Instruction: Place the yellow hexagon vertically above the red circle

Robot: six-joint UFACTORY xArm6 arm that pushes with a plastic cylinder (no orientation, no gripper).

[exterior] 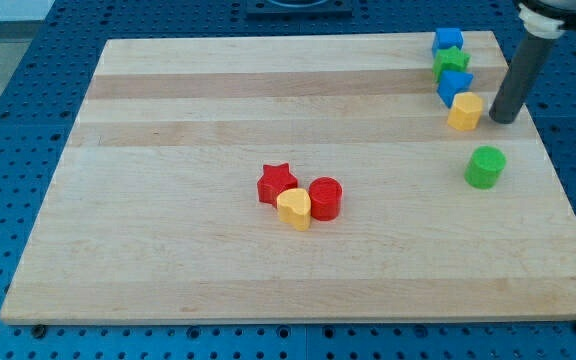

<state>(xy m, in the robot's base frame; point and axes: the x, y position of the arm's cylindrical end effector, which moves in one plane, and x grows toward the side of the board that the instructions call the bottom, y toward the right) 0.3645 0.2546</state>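
In the camera view, a pale wooden board (218, 120) lies on a blue perforated table (8, 140). My tip (503, 120) stands near the board's far right corner, just to the right of the yellow hexagon (465, 112); whether the two touch cannot be made out. The arm ends in a plain dark rod with no jaws, so there is nothing to open or close.

The yellow hexagon is the nearest piece of a short row running toward the far edge: just beyond it sits a blue block (455, 85), then a green block (451, 64), then a second blue block (448, 42) at the far edge. Nearer than the hexagon and slightly to its right, a green cylinder (485, 167) stands by itself.

The red circle (325, 198) sits around the board's middle, well apart from the hexagon. A yellow heart-like block (293, 209) touches its left side, and a red star (277, 184) sits just left of and beyond that.
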